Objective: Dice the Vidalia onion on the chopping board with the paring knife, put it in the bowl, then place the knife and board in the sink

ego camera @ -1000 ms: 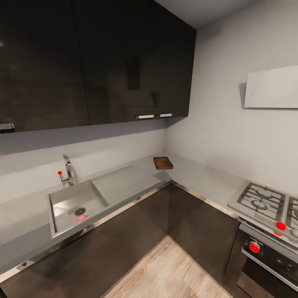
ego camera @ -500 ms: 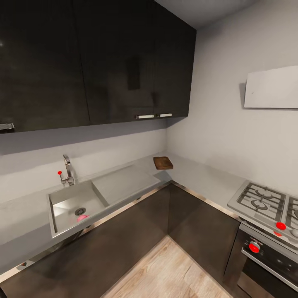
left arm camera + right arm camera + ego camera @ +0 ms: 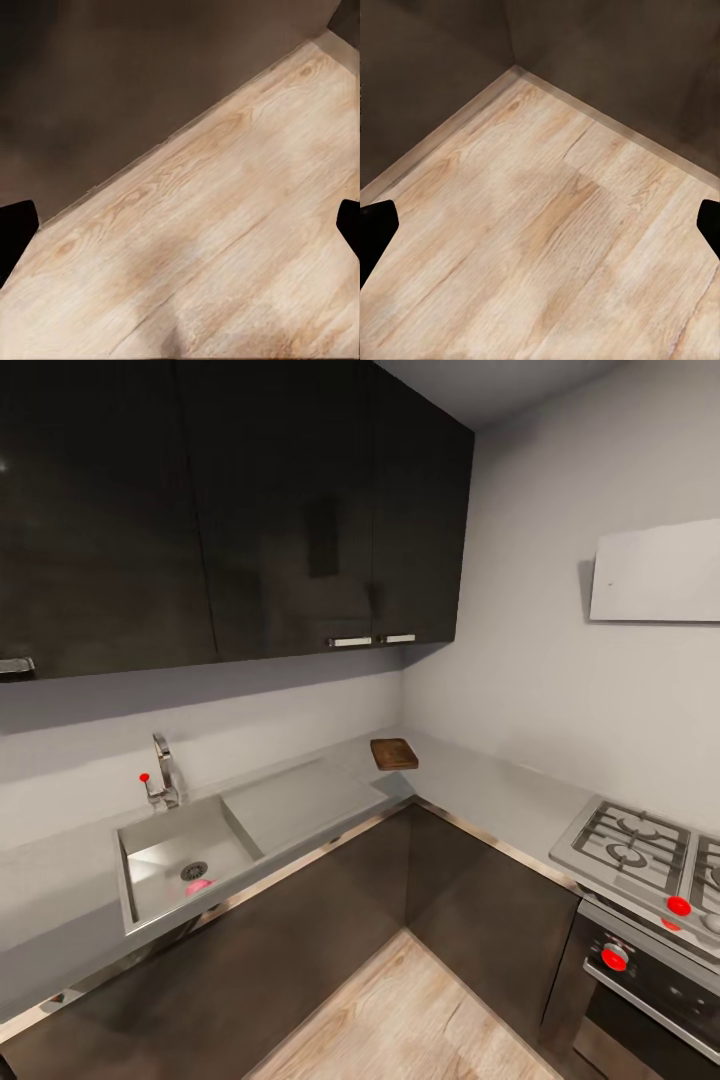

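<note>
In the head view the steel sink (image 3: 165, 838) is set into the grey countertop (image 3: 480, 780) at the left. A small pink Vidalia onion (image 3: 197, 884) lies in the basin by the drain. The dark brown chopping board (image 3: 394, 753) rests in the counter's far corner. The paring knife and the bowl are out of view. In the left wrist view my left gripper (image 3: 180, 225) hangs open over the wooden floor, its dark fingertips (image 3: 16, 225) far apart. My right gripper (image 3: 540, 225) is likewise open above the floor, near the cabinet corner.
A chrome tap (image 3: 165, 772) with a red-tipped lever stands behind the sink. A gas hob (image 3: 640, 845) and oven (image 3: 640, 985) sit at the right. Dark wall cabinets (image 3: 250, 510) hang overhead. Light wooden floor (image 3: 400, 1020) lies between the L-shaped base cabinets.
</note>
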Robot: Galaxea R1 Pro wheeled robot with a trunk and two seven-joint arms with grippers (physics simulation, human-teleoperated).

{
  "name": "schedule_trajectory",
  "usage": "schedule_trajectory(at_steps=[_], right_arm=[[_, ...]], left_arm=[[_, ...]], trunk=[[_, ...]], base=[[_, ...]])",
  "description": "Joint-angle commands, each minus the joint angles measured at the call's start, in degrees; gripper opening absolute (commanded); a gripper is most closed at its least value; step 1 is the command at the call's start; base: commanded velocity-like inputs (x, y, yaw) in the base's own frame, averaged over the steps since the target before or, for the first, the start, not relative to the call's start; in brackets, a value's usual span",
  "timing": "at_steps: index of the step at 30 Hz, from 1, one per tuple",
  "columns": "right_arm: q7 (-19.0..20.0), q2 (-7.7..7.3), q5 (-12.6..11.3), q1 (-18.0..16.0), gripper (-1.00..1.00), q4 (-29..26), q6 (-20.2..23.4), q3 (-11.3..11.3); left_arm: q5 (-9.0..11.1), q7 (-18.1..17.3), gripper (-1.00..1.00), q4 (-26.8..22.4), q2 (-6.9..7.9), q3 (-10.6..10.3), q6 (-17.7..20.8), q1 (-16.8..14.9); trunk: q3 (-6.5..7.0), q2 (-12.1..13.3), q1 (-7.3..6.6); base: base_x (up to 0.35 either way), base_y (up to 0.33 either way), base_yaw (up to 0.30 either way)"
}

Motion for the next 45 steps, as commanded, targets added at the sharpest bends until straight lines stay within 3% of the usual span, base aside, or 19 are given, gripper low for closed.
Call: schedule_trajectory(at_steps=[1,4,11,18,21,24,29,32,37,40,42,45], right_arm=[[0.0,0.0,-0.3,0.0,1.0,0.1,-0.2,0.0],[0.1,-0.02,-0.3,0.0,1.0,0.1,-0.2,0.0],[0.0,0.02,-0.3,0.0,1.0,0.0,-0.2,0.0],[-0.1,0.29,0.3,0.0,1.0,-2.0,-0.1,0.1],[-0.4,0.47,3.4,0.0,1.0,-8.2,1.2,0.1],[-0.7,0.72,7.7,0.0,1.0,-18.0,9.9,0.1],[-2.2,1.03,9.5,0.0,1.0,-32.4,25.0,0.1],[-3.9,1.53,9.8,-0.4,1.0,-41.0,30.5,0.1],[-6.9,2.86,9.9,-3.8,1.0,-46.6,35.5,0.1],[-8.1,3.43,9.8,-8.3,1.0,-47.7,40.5,0.2],[-8.5,3.81,9.8,-13.3,1.0,-47.9,44.6,0.2],[-8.6,4.32,9.8,-17.4,1.0,-47.5,47.2,0.3]], left_arm=[[0.2,0.0,1.0,-1.4,0.14,0.0,-0.1,0.6],[0.2,0.0,1.0,-6.0,0.43,0.0,-0.1,3.4],[0.2,-0.1,1.0,-17.0,1.24,0.0,-0.3,13.8],[0.2,-0.2,1.0,-16.0,2.06,0.0,-0.5,18.4],[0.3,-0.2,1.0,-13.8,2.68,0.1,-0.5,18.7],[0.9,-0.2,1.0,-11.5,2.85,0.1,-1.0,18.8],[1.9,-0.1,1.0,-10.0,2.91,0.2,-1.3,18.9],[2.1,0.0,1.0,-9.2,2.91,0.2,-1.4,18.9],[2.2,0.1,1.0,-9.0,2.85,0.1,-1.4,18.9],[2.2,0.1,1.0,-8.0,2.79,0.1,-1.4,18.9],[2.2,0.1,1.0,-6.3,2.6,0.1,-1.4,18.9],[2.2,0.2,1.0,-5.1,2.53,0.1,-1.4,18.9]], trunk=[[0.0,0.0,0.02],[0.0,0.0,0.02],[0.0,0.0,0.02],[0.0,0.0,0.02],[0.0,0.0,0.02],[0.0,0.0,0.02],[0.0,0.0,0.02],[0.0,0.0,0.02],[0.0,0.0,0.02],[0.0,0.0,0.02],[0.0,0.0,0.02],[0.0,0.0,0.02]], base=[[0.0,0.0,0.0],[0.0,0.0,0.0],[0.0,0.0,0.0],[0.0,0.0,0.0],[0.0,0.0,0.0],[0.0,0.0,0.0],[0.0,0.0,0.0],[0.0,0.0,0.0],[0.0,0.0,0.0],[0.0,0.0,0.0],[0.0,0.0,0.0],[0.0,0.0,0.0]])
